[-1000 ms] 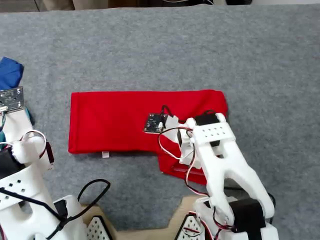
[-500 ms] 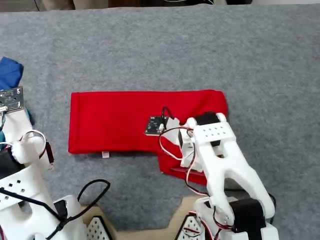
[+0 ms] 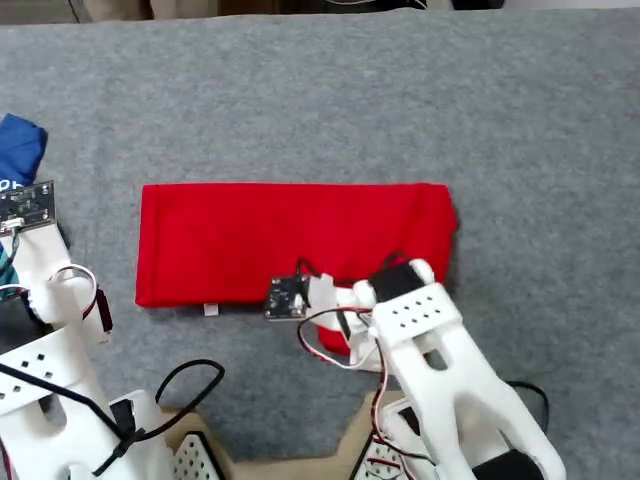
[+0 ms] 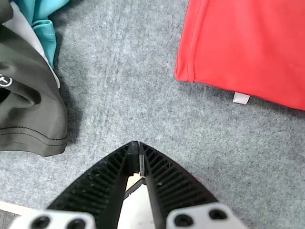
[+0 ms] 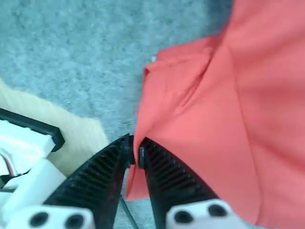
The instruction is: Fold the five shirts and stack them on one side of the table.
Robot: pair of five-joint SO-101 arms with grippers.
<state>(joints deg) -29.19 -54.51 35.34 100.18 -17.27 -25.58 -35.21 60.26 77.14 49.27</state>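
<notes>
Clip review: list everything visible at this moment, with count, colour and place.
red shirt: one, red, flat in the middle of the table, partly folded
white tag: one, white, on the red shirt's near edge
blue garment: one, blue, at the table's left edge
dark garment: one, near black, bunched beside the left arm
teal garment: one, teal, against the dark garment
table cover: one, grey, under everything
board: one, tan, at the table's near edge by the arm bases
left end effector: one, black fingers, shut, over bare cover near the red shirt's corner
right end effector: one, black fingers, shut on the red shirt's near edge
</notes>
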